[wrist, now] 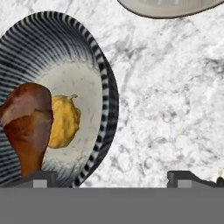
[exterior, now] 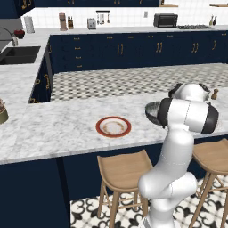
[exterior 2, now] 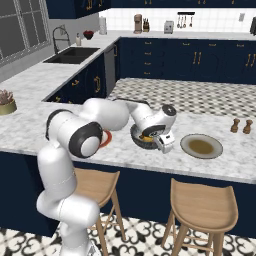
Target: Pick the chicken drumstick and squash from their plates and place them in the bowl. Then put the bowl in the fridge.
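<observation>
My gripper (wrist: 113,178) spread wide and empty above marble counter (wrist: 175,109), bowl (wrist: 98,57) beside its one fingertip, holding chicken drumstick (wrist: 26,127) touching squash (wrist: 63,120), grey-beige plate (wrist: 170,8) ahead.

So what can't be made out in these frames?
- Bowl, left base view: mostly hidden behind the arm.
- Chicken drumstick, hand view: its lower end is cut off at the bottom.
- Grey-beige plate, hand view: cropped by the top edge.
- Gripper, right base view: fingertips too small to read.
</observation>
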{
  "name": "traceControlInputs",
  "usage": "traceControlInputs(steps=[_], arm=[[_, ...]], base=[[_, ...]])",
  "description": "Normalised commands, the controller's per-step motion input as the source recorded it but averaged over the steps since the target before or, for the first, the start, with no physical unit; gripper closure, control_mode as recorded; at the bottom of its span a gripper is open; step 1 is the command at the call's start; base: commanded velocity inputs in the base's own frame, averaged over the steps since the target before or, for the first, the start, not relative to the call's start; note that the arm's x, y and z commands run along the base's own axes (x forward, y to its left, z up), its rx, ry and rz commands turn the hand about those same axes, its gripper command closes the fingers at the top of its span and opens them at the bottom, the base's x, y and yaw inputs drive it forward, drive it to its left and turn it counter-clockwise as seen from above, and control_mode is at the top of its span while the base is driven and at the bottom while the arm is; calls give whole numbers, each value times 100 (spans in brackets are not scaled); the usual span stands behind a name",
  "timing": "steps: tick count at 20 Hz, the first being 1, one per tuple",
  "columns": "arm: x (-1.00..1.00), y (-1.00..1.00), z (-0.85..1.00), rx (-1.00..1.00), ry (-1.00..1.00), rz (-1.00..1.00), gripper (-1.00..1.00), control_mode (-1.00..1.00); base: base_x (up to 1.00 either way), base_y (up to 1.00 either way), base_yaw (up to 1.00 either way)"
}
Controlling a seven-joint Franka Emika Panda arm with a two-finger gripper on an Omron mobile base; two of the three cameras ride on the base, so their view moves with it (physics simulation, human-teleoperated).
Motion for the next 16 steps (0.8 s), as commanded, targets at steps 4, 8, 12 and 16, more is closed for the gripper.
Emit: traceControlInputs(steps=[4,8,12,16], arm=[[52,-3,-9,0,1,0,-100,-100],[25,-3,-14,0,1,0,-100,-100],[0,-2,-34,1,10,0,-100,-100],[2,0,-25,0,2,0,-100,-100]], base=[[0,0,0],[0,0,0],[0,0,0],[0,0,0]])
